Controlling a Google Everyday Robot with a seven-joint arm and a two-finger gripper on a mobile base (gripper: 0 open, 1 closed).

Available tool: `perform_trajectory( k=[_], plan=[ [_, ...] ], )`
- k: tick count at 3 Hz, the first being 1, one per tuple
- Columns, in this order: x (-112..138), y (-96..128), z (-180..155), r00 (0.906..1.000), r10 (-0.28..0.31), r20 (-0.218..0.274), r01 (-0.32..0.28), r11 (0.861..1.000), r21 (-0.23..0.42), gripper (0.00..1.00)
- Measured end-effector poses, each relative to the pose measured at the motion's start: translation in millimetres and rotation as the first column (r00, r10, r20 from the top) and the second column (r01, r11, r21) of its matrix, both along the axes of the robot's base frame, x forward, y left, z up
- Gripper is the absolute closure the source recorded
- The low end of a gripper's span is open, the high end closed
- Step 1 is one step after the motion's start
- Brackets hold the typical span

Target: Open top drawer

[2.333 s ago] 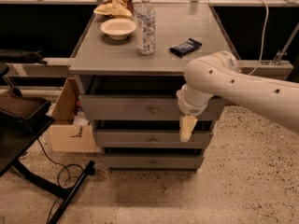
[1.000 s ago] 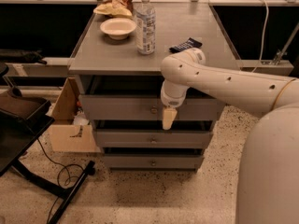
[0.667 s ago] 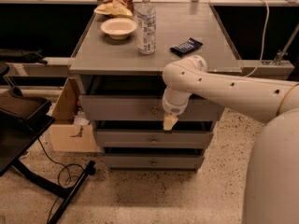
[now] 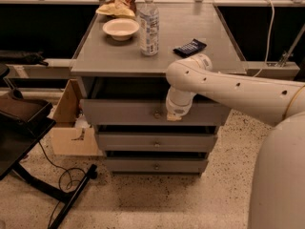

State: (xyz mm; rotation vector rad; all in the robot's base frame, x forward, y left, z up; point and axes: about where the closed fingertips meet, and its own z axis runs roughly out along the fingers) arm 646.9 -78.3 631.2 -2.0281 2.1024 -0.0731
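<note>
Top drawer (image 4: 119, 113), frame centre, looks closed; tool (image 4: 173, 116) just beside knob (image 4: 157, 113), opening indeterminable; pull outstanding.

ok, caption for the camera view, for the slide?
Gripper at the front of the top drawer, beside its knob; bottle and bowl on the cabinet top.

claw (image 4: 172, 117) shifted left, lowered, just beside knob (image 4: 157, 113) of top drawer (image 4: 119, 112)
</note>
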Motion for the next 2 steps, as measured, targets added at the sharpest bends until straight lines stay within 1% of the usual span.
perform_trajectory(
  k=[1, 2],
  plan=[
    [0.0, 0.4, 4.0, 1.0, 0.0, 0.0, 0.0, 1.0, 0.0, 1.0],
    [0.0, 0.5, 7.7, 1.0, 0.0, 0.0, 0.0, 1.0, 0.0, 1.0]
  ],
)
